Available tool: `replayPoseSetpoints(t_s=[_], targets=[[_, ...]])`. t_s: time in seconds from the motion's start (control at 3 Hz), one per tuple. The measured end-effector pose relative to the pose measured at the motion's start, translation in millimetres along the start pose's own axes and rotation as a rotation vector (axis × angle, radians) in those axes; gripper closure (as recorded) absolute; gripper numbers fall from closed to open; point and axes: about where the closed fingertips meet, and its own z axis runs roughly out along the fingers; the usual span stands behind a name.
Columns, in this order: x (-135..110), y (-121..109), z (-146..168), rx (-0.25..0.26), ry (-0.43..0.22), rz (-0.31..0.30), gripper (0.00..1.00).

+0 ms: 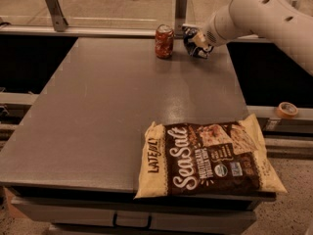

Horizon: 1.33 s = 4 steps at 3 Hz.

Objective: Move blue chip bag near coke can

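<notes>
Far back on the grey desk (pixel 112 106), in the single camera view, the gripper (pixel 199 39) hangs at the rear edge with its fingers closed around the blue chip bag (pixel 192 44). The crumpled dark foil bag sits low at the desk's far side, just to the right of the coke can (pixel 164 41) and close beside it, a narrow gap showing between the two. Whether the bag's lower edge rests on the desk surface cannot be told. The can stands upright, its silver top catching the light. The robot's white arm (pixel 254 9) reaches in from the upper right corner and slopes down to the gripper. At the near right corner of the desk, well apart from the can and the small bag, lies a large brown-and-cream Sea Salt bag (pixel 210 163), flat, its right end overhanging the right edge. A roll of tape (pixel 287 109) sits on a ledge off the desk's right side.
</notes>
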Motion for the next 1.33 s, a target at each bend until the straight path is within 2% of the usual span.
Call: replayPoseSetpoints(t_s=[0.33,0.67,1.0,1.33], targets=[[13.6,16.1,24.2,-0.060,0.010,0.027,0.82],[18.0,29.5,34.6,-0.096,0.009,0.044,0.59],[12.8,41.7,39.4,-0.128,-0.002,0.052,0.36],[-6.1,49.1,37.5,-0.156,-0.027,0.032,0.13]])
